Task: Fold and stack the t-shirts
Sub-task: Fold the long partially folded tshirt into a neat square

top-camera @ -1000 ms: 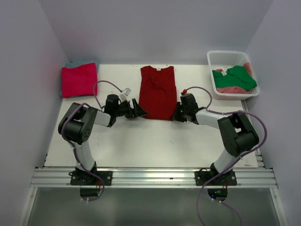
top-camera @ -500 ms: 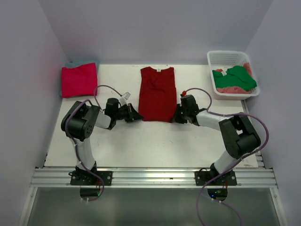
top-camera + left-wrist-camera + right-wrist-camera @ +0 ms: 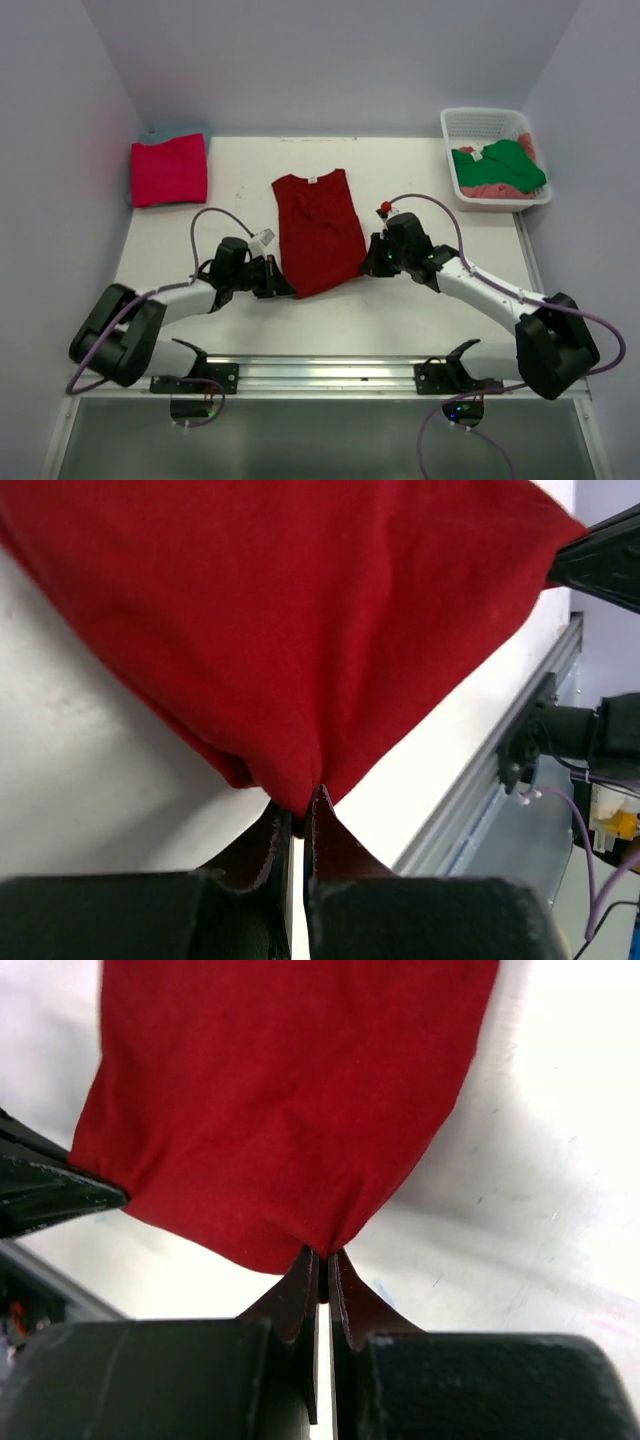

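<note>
Here, low over the white desk (image 3: 400, 305), the left hand (image 3: 288, 291) is clenched on the near left corner of the dark red t-shirt (image 3: 318, 228), the cloth gathered to a point between its two black fingers, as its wrist view shows close up. Just across the hem from it, the right hand (image 3: 368, 263) is clenched the same way on the near right corner. The two hands face one another with the shirt's near edge stretched between them. From both hands the shirt runs away across the desk as a narrow strip, lying flat and slightly slanted, its collar at the far end, angled toward the left hand's side. Well beyond the left hand and out to its left, a folded magenta-pink t-shirt (image 3: 168, 170) lies on a teal t-shirt (image 3: 176, 131), of which only an edge shows. Well beyond the right hand and out to its right stands a white lattice basket (image 3: 480, 116) holding a crumpled green t-shirt (image 3: 505, 165) on top of a salmon-pink t-shirt (image 3: 495, 190).
</note>
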Robot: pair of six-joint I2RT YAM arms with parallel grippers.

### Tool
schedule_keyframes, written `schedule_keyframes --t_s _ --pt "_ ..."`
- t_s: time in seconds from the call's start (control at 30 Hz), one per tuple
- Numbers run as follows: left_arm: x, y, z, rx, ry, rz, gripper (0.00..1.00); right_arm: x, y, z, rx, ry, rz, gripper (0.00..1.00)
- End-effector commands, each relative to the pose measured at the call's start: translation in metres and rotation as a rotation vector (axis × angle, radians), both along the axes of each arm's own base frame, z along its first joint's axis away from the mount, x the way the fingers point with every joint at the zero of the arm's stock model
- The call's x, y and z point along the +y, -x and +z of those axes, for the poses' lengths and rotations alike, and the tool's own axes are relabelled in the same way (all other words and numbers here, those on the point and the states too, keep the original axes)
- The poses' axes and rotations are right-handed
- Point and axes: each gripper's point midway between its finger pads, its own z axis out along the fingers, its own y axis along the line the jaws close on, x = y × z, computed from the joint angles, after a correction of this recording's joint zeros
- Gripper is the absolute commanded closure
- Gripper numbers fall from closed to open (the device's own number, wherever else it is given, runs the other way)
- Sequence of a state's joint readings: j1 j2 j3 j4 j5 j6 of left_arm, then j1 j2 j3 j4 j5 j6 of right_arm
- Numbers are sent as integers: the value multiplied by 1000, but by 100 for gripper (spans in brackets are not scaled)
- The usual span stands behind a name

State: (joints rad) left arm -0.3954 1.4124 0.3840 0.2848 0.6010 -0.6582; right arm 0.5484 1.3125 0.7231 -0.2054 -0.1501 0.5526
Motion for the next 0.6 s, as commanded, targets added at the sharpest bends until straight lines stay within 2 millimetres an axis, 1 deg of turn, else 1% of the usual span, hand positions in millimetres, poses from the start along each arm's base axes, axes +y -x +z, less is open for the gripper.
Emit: schedule_keyframes --t_s 0.0,0.03,0.07,0.1,0.13,0.17,0.2,0.27,0.33,0.4,0.43,0.47,0.5,0.53,0.57 --pt "11 26 13 31 -51 7 100 -4 22 22 -29 8 47 100" --pt "10 25 34 -18 -20 21 100 -3 25 28 -35 1 48 100" --pt "16 35 33 18 -51 33 100 -1 31 33 -40 -4 63 100" --pt "16 34 46 -3 -41 44 100 -2 36 45 -58 -19 67 100" --pt "17 34 65 -57 -22 56 100 0 40 51 -66 -26 78 100" --pt "23 39 66 -38 -51 76 100 -1 41 56 -74 -31 78 100" --pt "24 34 81 -72 -46 91 100 -1 44 67 -93 -46 82 100" --pt "29 32 100 -111 -54 120 100 0 45 81 -119 -60 90 100" --pt "31 28 109 -142 -63 132 100 0 41 90 -153 -61 88 100" --pt "34 17 118 -192 -79 156 100 1 33 100 -192 -57 85 100" --pt "34 13 121 -214 -83 158 100 1 29 100 -203 -41 93 100" --pt "36 2 128 -265 -93 184 100 2 24 105 -223 -34 89 100" --pt "38 -3 129 -289 -106 196 100 0 14 108 -256 -21 65 100" --pt "43 -12 129 -321 -133 231 100 1 8 102 -257 6 66 100" --pt "44 -21 134 -362 -136 245 100 3 3 105 -274 12 64 100"
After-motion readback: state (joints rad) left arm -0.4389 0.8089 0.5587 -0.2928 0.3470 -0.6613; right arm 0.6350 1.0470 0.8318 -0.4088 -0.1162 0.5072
